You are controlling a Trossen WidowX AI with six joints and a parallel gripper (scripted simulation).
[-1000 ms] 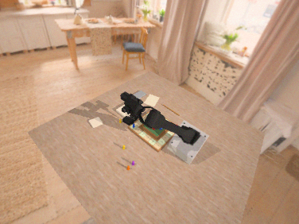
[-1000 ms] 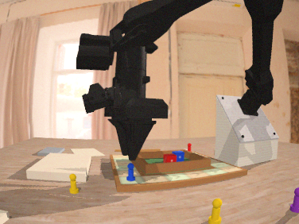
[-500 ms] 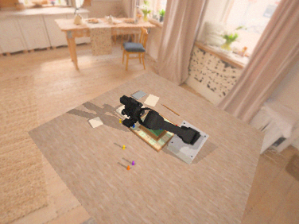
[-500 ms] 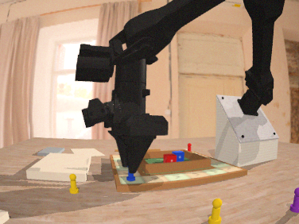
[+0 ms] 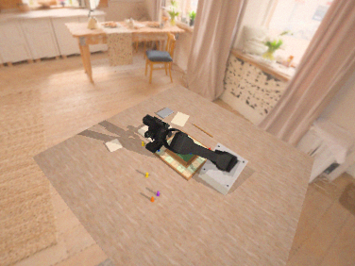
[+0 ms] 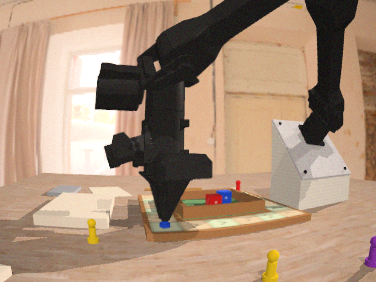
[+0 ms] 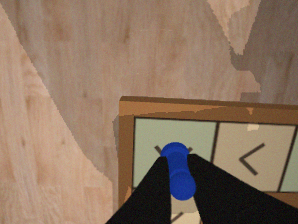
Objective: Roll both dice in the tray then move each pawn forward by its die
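Note:
The blue pawn (image 6: 165,225) (image 7: 182,186) stands on a corner square of the board (image 6: 200,233) (image 5: 188,177) (image 7: 126,150). My gripper (image 6: 165,219) (image 7: 176,163) points down and is shut on it, one fingertip on each side; only the pawn's base shows below the tips in the exterior view. The red pawn (image 6: 238,185) (image 5: 210,149) stands at the board's far corner, near the robot base. The red die (image 6: 214,199) and the blue die (image 6: 224,196) lie inside the wooden tray (image 6: 225,209) in the board's middle. Their top faces cannot be read. The arm hides most of the tray in the top view.
A cream box (image 6: 72,210) and a yellow pawn (image 6: 92,232) (image 5: 143,143) stand near the gripper's corner. Another yellow pawn (image 6: 270,267) (image 5: 147,174), a purple pawn (image 5: 158,193) and an orange pawn (image 5: 152,199) stand farther off. A thin stick (image 5: 202,130) lies beyond the board.

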